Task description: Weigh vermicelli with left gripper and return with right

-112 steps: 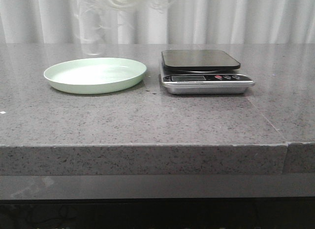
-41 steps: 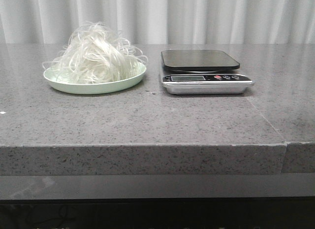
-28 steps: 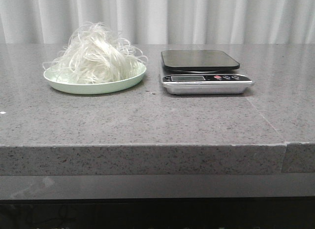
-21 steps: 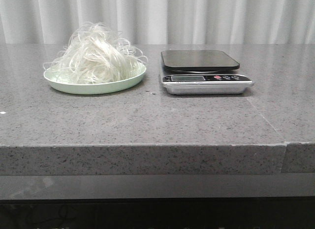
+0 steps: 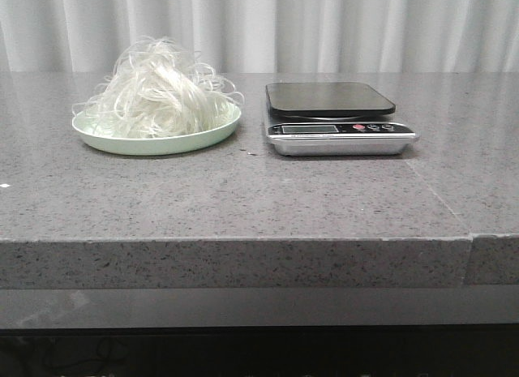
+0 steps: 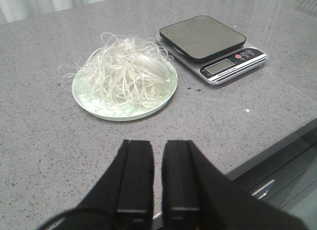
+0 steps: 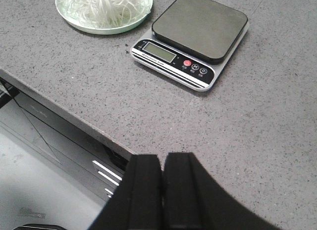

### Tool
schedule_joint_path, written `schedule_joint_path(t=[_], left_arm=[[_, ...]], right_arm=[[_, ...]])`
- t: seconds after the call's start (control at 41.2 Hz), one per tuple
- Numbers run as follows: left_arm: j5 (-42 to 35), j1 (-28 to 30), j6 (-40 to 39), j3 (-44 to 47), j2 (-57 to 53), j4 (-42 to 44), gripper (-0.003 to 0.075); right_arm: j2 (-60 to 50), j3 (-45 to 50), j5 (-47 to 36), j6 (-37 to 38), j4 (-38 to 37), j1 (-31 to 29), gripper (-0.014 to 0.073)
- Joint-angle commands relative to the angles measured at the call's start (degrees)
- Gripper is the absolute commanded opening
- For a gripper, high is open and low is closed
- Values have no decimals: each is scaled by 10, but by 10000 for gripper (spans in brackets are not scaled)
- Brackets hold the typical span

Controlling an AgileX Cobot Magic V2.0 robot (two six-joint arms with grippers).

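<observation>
**Vermicelli parked on the plate, both claws hanging back**

Biggest thing here is the grey speckled stone countertop [image 5: 243, 199], which runs right across the front view with pale curtains [image 5: 340, 28] behind it. In the wrist views its front edge drops off to a cabinet front with drawer handles [image 7: 106, 170].

Next down is the kitchen scale [image 5: 339, 117], sitting on the counter just right of centre. It has a dark square platform on top with nothing on it, and a silver front strip with a small display and a few buttons, one of them red.

Just to the left of the scale, close but not touching, is the mint-green round plate [image 5: 154, 142]. The vermicelli [image 5: 158, 93] is piled on that plate in a fluffy white heap, about as wide as the plate, with a few loopy strands hanging out past the rim.

Neither arm shows up in the front view. The left gripper [image 6: 157, 156] only appears in its own wrist view, above the near part of the counter, well short of the plate. Its two black fingers have a thin gap between them and hold nothing. The right gripper [image 7: 162, 165] sits over the counter's front edge, back from the scale, fingers nearly closed and empty.
</observation>
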Motion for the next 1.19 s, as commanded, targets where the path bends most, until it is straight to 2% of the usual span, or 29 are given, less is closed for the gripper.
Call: schedule_joint_path(t=[0.0,0.558,0.679,0.849,0.946,1.043,1.164], left_arm=[[-41,-2,-1,-15,3,-5,142],[-43,3,-1,-10,-8,-5,142],[-54,43,-1,28,-49,3,142],[-151,142,-1,134,-150,-15,142],[-164,189,-1,176,-199,-19,142],[-182,217,-1,211,-238,-19,142],[-251,233,-5,268,-272,-2,141]], right_arm=[[1,-13,-31,-2,-5,-4,162],[1,-13,-30,-2,-5,-4,162],[1,-13,-30,-2,-5,-4,162],[1,-13,-30,-2,-5,-4,162],[1,-13,-30,-2,-5,-4,162],[1,-13,-30,-2,-5,-4,162],[1,-13,-30,-2,-5,-4,162]])
